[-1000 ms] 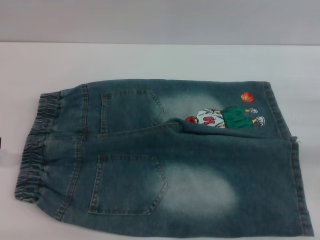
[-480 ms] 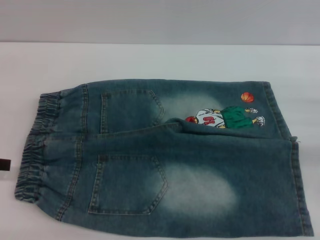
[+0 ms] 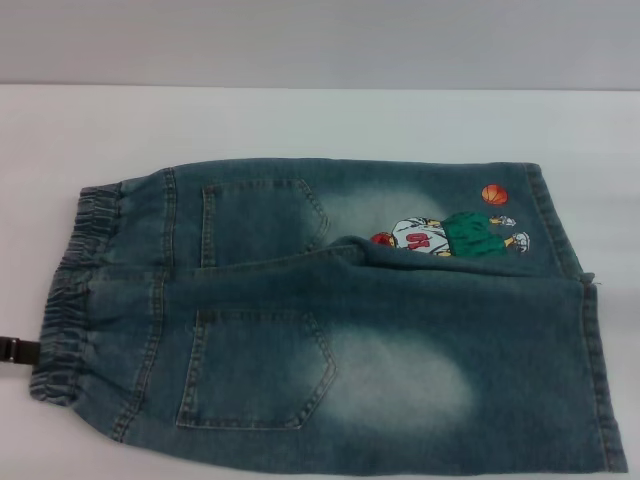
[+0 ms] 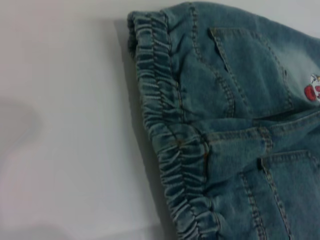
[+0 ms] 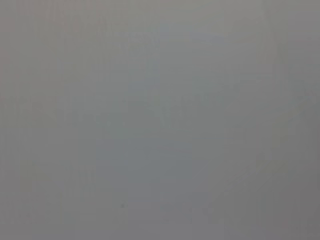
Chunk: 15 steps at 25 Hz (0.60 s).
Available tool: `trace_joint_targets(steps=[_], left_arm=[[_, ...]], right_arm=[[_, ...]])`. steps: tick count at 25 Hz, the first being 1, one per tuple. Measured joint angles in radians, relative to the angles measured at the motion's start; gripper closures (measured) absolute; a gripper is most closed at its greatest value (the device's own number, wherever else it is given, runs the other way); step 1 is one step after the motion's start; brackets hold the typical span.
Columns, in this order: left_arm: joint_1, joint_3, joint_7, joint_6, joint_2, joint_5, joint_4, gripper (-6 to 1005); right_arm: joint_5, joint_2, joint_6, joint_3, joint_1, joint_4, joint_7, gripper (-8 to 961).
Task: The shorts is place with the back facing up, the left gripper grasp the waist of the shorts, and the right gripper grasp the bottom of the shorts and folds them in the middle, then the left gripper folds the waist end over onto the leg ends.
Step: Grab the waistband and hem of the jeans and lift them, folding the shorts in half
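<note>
Two back pockets face up on the shorts (image 3: 330, 320); left gripper (image 3: 18, 350) state unclear.

One pair of long blue faded-denim shorts (image 3: 340, 330) carries two stitched back patch pockets (image 3: 258, 370), one ruffled elastic waistband (image 3: 68, 300), one cartoon basketball-player print (image 3: 450, 236) and one orange printed ball (image 3: 494, 194), lying on one white table (image 3: 300, 120).

The left end effector (image 3: 18, 350) is cut off at the frame edge.
</note>
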Motion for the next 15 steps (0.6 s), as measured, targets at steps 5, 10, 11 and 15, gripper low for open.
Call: trace_joint_targets(steps=[5, 10, 11, 15], left_arm=[[-0.001, -0.008, 0.000, -0.004, -0.015, 0.039, 0.000, 166], [0.000, -0.010, -0.001, -0.009, -0.026, 0.056, -0.001, 166], [0.000, -0.010, -0.001, -0.011, -0.027, 0.058, -0.001, 166], [0.000, -0.011, -0.001, -0.015, -0.031, 0.065, -0.007, 166]], right_arm=[[0.000, -0.002, 0.000, 0.000, 0.003, 0.000, 0.000, 323], [0.000, -0.002, 0.000, 0.000, 0.004, 0.001, 0.001, 323], [0.000, -0.002, 0.000, 0.000, 0.004, 0.001, 0.001, 323], [0.000, -0.002, 0.000, 0.000, 0.004, 0.001, 0.001, 323]])
